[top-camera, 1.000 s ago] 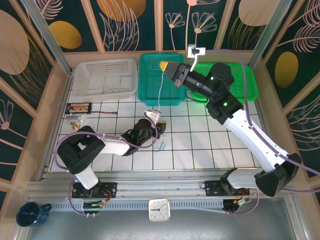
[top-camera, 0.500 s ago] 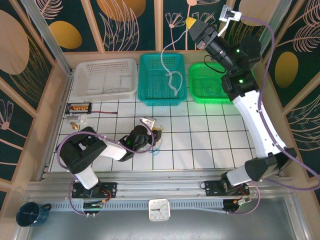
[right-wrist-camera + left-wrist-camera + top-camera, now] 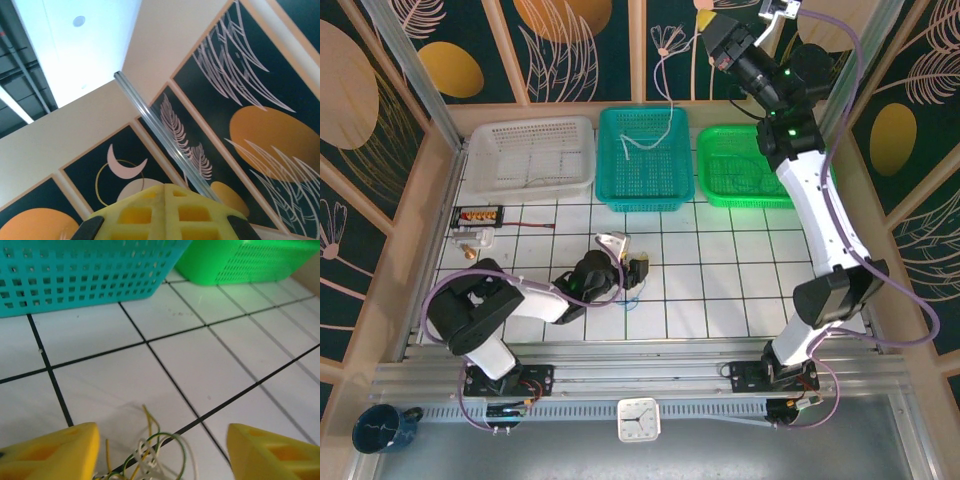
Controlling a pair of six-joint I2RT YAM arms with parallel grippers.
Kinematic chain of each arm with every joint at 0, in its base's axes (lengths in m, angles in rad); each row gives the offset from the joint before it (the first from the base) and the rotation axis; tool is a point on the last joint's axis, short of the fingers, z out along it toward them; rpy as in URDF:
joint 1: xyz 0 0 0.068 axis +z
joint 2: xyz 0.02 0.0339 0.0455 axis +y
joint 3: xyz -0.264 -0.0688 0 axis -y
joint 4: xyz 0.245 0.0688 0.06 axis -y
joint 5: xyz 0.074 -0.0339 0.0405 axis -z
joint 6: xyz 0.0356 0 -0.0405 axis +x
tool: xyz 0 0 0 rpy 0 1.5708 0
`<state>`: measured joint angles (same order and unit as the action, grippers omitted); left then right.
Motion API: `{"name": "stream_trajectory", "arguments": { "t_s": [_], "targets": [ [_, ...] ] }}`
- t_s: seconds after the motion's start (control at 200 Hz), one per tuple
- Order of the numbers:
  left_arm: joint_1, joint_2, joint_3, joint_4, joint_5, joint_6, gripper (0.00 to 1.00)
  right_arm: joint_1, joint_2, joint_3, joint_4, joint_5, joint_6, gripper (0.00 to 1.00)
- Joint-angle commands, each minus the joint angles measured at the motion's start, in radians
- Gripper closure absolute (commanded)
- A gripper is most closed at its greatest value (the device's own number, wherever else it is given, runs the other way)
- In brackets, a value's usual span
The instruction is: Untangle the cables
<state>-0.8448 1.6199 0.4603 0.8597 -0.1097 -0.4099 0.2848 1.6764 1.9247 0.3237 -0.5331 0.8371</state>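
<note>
1. Knot (image 3: 145,460) of thin cables on the tiled table (image 3: 740,290), left of centre, well near of the teal basket (image 3: 642,198).
2. Left gripper (image 3: 162,450) low over the knot, fingers (image 3: 50,450) spread wide to either side, nothing pinched.
3. From above, part of the knot hidden under that gripper.
4. Right gripper (image 3: 712,38) high at the far right, above the baskets, fingers (image 3: 135,210) pressed together on one white cable (image 3: 669,95).
5. White cable hanging slack, lower end inside the teal basket.
6. White basket (image 3: 530,185) left of the teal one, green basket (image 3: 750,195) right of it, in a row along the far edge.
7. Red wire (image 3: 530,225) and small board (image 3: 478,214) at the left edge, well apart from the knot.
</note>
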Motion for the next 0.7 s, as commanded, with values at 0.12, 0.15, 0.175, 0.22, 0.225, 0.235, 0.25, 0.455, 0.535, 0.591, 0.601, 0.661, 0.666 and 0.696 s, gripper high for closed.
{"name": "stream_trajectory", "arguments": {
  "t_s": [0.12, 0.15, 0.175, 0.22, 0.225, 0.235, 0.25, 0.455, 0.535, 0.591, 0.601, 0.661, 0.666, 0.696],
  "targets": [
    [0.004, -0.108, -0.009, -0.018, -0.007, -0.041, 0.08, -0.028, 0.100, 0.022, 0.114, -0.021, 0.004, 1.00],
    [0.003, -0.122, -0.011, -0.022, -0.014, -0.045, 0.04, -0.031, 0.115, 0.023, 0.122, -0.024, 0.007, 1.00],
    [0.003, -0.134, -0.013, -0.025, -0.021, -0.047, 0.01, -0.032, 0.130, 0.026, 0.127, -0.026, 0.009, 1.00],
    [0.003, -0.155, -0.014, -0.037, -0.030, -0.052, 0.01, -0.036, 0.154, 0.028, 0.137, -0.028, 0.014, 1.00],
    [0.003, -0.157, -0.014, -0.038, -0.030, -0.052, 0.01, -0.037, 0.158, 0.028, 0.139, -0.029, 0.014, 1.00],
    [0.003, -0.162, -0.014, -0.042, -0.031, -0.054, 0.01, -0.037, 0.164, 0.029, 0.143, -0.030, 0.016, 1.00],
    [0.003, -0.169, -0.013, -0.047, -0.035, -0.053, 0.01, -0.038, 0.173, 0.027, 0.150, -0.031, 0.017, 1.00],
    [0.003, -0.274, -0.006, -0.133, -0.104, -0.065, 0.01, -0.043, 0.316, 0.051, 0.184, -0.051, 0.043, 1.00],
    [0.005, -0.313, 0.004, -0.185, -0.153, -0.071, 0.01, -0.042, 0.382, 0.063, 0.188, -0.062, 0.050, 1.00],
    [0.006, -0.339, 0.014, -0.228, -0.197, -0.082, 0.01, -0.039, 0.417, 0.059, 0.183, -0.064, 0.049, 1.00],
    [0.005, -0.343, 0.015, -0.235, -0.204, -0.084, 0.01, -0.038, 0.421, 0.057, 0.184, -0.064, 0.047, 1.00],
    [0.007, -0.371, 0.019, -0.263, -0.238, -0.094, 0.01, -0.031, 0.453, 0.038, 0.179, -0.064, 0.035, 1.00],
    [0.007, -0.374, 0.019, -0.265, -0.239, -0.095, 0.01, -0.031, 0.455, 0.036, 0.177, -0.064, 0.031, 1.00],
    [0.009, -0.387, 0.016, -0.267, -0.242, -0.097, 0.01, -0.025, 0.468, 0.025, 0.171, -0.061, 0.017, 1.00]
  ]
}}
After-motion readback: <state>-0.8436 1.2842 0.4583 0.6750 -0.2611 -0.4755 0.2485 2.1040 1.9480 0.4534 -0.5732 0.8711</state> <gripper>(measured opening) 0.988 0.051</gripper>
